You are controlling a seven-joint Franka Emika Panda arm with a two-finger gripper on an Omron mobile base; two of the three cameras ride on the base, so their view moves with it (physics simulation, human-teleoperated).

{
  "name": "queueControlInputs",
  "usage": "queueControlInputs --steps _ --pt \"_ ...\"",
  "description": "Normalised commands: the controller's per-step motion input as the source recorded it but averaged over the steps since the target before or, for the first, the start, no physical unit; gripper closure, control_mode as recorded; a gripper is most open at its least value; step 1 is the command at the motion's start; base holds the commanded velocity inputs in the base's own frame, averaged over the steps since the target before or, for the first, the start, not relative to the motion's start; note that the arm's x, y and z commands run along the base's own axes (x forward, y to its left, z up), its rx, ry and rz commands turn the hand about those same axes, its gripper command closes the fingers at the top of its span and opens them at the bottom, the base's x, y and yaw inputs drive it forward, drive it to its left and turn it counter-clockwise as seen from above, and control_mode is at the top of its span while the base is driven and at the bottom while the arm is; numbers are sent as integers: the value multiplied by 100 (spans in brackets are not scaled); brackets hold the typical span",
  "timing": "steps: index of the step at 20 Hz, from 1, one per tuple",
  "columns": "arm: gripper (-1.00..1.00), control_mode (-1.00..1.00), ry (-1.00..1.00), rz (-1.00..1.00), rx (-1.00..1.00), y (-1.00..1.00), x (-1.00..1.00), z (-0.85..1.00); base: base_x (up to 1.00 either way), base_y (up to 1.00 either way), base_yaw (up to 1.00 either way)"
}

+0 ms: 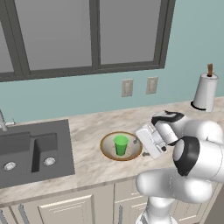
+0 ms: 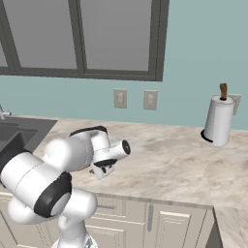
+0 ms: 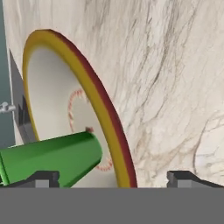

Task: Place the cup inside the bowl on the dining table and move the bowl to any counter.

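Note:
The bowl (image 1: pixel 107 152), tan-rimmed and pale inside, rests on the counter (image 1: pixel 92 168) just right of the sink. The green cup (image 1: pixel 120 145) stands upright inside it. My gripper (image 1: pixel 141 148) is low at the bowl's right edge and open. In the hand view its fingertips (image 3: pixel 188 177) stand far apart on either side of the bowl's rim (image 3: pixel 99 107), touching nothing. There the cup (image 3: pixel 54 157) lies close to the left fingertip, inside the bowl. The dining table is out of view.
A dark double sink (image 1: pixel 30 151) is set in the counter on the left. A paper towel roll (image 1: pixel 204 92) stands at the back right by the wall (image 2: pixel 217 121). Bare stone counter (image 2: pixel 169 164) stretches to the right of the arm.

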Motion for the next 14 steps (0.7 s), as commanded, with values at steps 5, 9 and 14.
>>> queueControlInputs --steps 5,9,14 --pt "-100 -100 0 0 0 -51 -16 39 0 0 0" --pt "-100 -100 0 0 0 -39 -30 52 0 0 0" --pt "-100 -100 0 4 0 -15 -17 38 0 0 0"
